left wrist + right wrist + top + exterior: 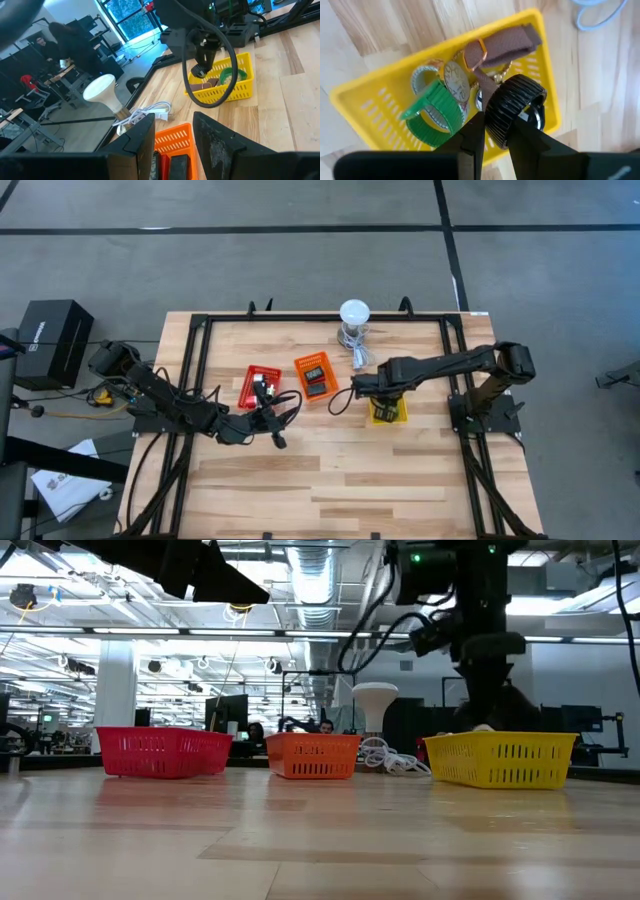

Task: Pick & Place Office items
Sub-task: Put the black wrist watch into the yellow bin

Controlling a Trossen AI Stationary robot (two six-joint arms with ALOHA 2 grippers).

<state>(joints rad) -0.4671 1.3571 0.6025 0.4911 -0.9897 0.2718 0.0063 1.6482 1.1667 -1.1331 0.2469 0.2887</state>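
right tool (496, 131): clenched on the black band ring (512, 106), hanging just above the yellow basket (365, 92) — looks like a drop-off pose, ring over the open top so it falls inside and not onto the counter (330, 480).
yellow basket contents: green band ring (436, 111), a brown strap with a metal buckle (496, 44), a round watch face (455, 80); all lie loose inside, touching one another.
right arm: reaches in from the counter's right edge, wrist over the yellow basket (388, 412) in the high view.
left tool (172, 132): released, nothing between the fingers; sits over the orange basket (172, 140) from its own camera, between red basket (258, 386) and orange basket (314, 376) from above — probably waiting or lining up a pick.
orange basket: dark flat items inside, too small to name.
lamp (353, 315): white dome at the far edge, cable (357, 352) trailing toward the baskets, clear of both arms.
next move (judgement): open the right fingers once the ring is centred; risk — it lands on the basket rim or snags the brown strap.
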